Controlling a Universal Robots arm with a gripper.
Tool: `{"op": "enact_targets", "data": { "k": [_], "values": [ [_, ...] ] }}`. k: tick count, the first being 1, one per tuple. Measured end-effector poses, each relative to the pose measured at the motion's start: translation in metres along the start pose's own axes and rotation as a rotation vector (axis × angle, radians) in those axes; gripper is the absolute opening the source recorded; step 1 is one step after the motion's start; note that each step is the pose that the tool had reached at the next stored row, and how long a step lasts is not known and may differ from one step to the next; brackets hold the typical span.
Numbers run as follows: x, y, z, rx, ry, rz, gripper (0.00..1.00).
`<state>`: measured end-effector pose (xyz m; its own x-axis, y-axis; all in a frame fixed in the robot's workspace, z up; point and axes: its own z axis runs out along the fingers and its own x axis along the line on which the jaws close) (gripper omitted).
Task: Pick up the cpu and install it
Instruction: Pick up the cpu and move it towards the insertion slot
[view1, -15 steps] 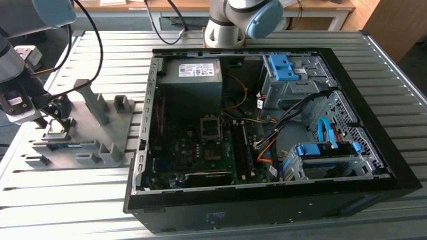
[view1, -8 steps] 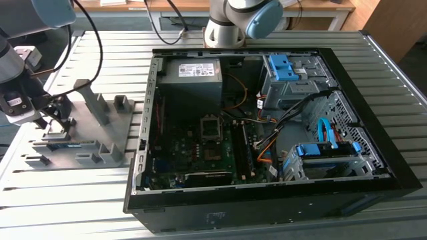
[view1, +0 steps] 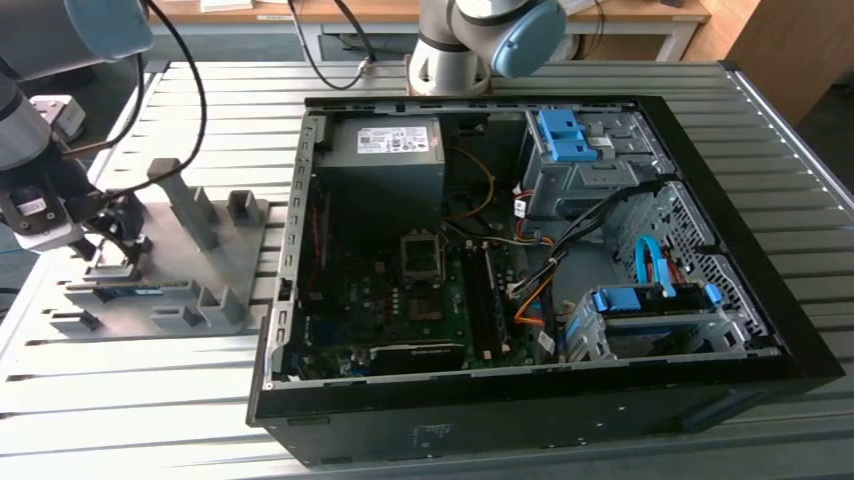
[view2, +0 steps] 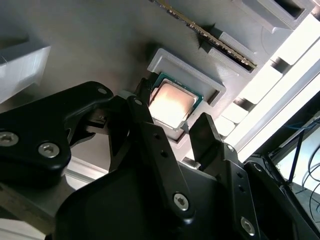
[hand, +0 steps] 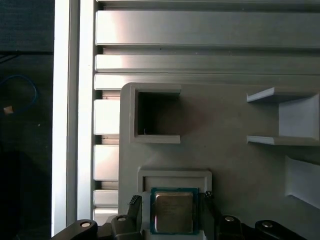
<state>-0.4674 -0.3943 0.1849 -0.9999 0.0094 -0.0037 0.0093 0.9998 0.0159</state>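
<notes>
I am holding my pincer (hand: 171, 199) low over the grey fixture tray (view1: 227, 270) at the exterior view's left, jaws partly open and straddling the cpu (hand: 173, 212), one finger (hand: 135, 210) along each side. Whether the pads are touching its edges I cannot tell, but nothing is lifted: the chip is lying flat in its shallow pocket on the tray, silvery top up. So by my reckoning the pickup is only beginning and the install is wholly undone. The socket (view1: 420, 255) is waiting bare in the middle of the open computer case (view1: 534, 420), well apart from me across the slatted table (view1: 134, 400). The power-supply box (view1: 387, 160) is sitting just above it in the frame, loose cables (view1: 587, 220) are trailing to its right, and the case's near wall (view1: 296, 250) is standing between tray and board.
</notes>
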Motion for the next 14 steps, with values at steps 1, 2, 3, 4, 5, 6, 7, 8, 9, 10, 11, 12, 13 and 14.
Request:
{"op": "enact_targets", "data": {
  "k": [1, 2, 3, 4, 5, 6, 7, 8, 9, 10, 11, 12, 13, 14],
  "values": [
    [0.0, -0.0002, 0.0003, 0.0, 0.0, 0.0, 0.58],
    [-0.0001, -0.0006, 0.0005, 0.0, 0.0, 0.0, 0.58],
    [-0.0002, -0.0012, 0.0007, 0.0001, 0.0002, 0.0, 0.58],
    [-0.0003, -0.0018, 0.001, 0.0, 0.0001, 0.0, 0.58],
    [-0.0006, -0.0025, 0.0013, 0.0001, 0.0001, 0.0, 0.58],
    [-0.0013, -0.0031, 0.0016, 0.0, -0.0001, 0.0, 0.58],
    [-0.0023, -0.0036, 0.0018, 0.0001, 0.0002, 0.0, 0.58],
    [-0.0037, -0.0039, 0.0021, 0.0002, 0.0006, 0.0, 0.58],
    [-0.0048, -0.0039, 0.0025, 0.0001, 0.0005, 0.0, 0.58],
    [-0.0056, -0.0039, 0.0026, 0.0001, 0.0007, 0.0, 0.58],
    [-0.0059, -0.0039, 0.0029, -0.0001, 0.0004, 0.0, 0.58],
    [-0.0058, -0.0039, 0.0029, 0.0001, 0.0006, 0.0, 0.58],
    [-0.0058, -0.0039, 0.003, 0.0002, 0.0008, 0.0, 0.58],
    [-0.0059, -0.0039, 0.0033, 0.0001, 0.0008, 0.0, 0.58]
  ]
}}
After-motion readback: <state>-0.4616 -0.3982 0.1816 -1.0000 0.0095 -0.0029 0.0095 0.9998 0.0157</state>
